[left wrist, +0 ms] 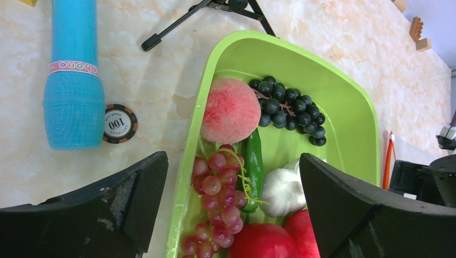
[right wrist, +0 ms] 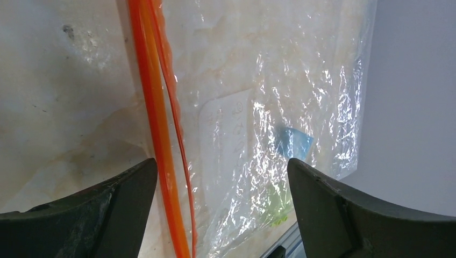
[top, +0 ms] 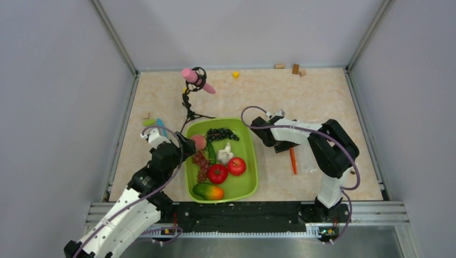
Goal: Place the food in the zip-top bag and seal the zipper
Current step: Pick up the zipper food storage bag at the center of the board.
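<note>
The food lies in a lime-green tray (top: 253,161): a peach (left wrist: 230,110), dark grapes (left wrist: 287,107), red grapes (left wrist: 218,201), a green cucumber (left wrist: 253,161), a white garlic piece (left wrist: 282,188), two red round fruits (top: 218,173) and an orange-green piece (top: 208,191). My left gripper (left wrist: 232,161) is open and empty, above the tray's left rim and the red grapes. The clear zip-top bag (right wrist: 258,107) lies flat and empty on the table right of the tray (top: 309,158). Its orange-red zipper (right wrist: 153,107) runs along the left edge. My right gripper (right wrist: 221,161) is open and empty just above the bag's mouth.
A pink microphone on a black tripod (top: 194,80) stands behind the tray. A light-blue toy microphone (left wrist: 74,80) and a poker chip (left wrist: 119,123) lie left of the tray. Small blocks (top: 295,68) sit along the back wall. Walls close in on both sides.
</note>
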Motion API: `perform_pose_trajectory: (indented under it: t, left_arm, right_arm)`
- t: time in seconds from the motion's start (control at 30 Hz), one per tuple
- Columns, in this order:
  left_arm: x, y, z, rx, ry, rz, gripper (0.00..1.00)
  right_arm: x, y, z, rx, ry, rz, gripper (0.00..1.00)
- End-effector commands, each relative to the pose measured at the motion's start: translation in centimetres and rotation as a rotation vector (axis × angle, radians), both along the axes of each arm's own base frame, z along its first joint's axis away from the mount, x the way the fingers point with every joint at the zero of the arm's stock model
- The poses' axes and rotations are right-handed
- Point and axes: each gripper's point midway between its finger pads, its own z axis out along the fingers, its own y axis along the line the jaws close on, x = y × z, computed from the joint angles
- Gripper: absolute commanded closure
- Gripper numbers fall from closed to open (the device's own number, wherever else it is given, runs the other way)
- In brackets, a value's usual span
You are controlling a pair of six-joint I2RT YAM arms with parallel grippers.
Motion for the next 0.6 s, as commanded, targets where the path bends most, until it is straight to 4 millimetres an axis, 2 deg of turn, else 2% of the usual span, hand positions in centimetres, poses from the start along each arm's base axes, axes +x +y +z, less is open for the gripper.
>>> perform_pose_trajectory:
  t: [0.0, 0.37, 0.57]
  left_arm:
    - [0.4, -0.1, 0.2, -0.001, -0.038, -0.002, 0.03]
    - [0.5, -0.4, 0.1, -0.003, -0.042, -0.018, 0.03]
    - [0.7, -0.5, 0.1, -0.001, -0.044, -0.019, 0.02]
  right_arm:
    - [0.5, -0.5, 1.4, -0.015, -0.056, -0.026, 0.11]
    - [-0.2, -0.7, 2.7, 0.043, -0.090, -0.032, 0.12]
    - [-0.6, -1.1, 2.4, 0.026, -0.071, -0.025, 0.12]
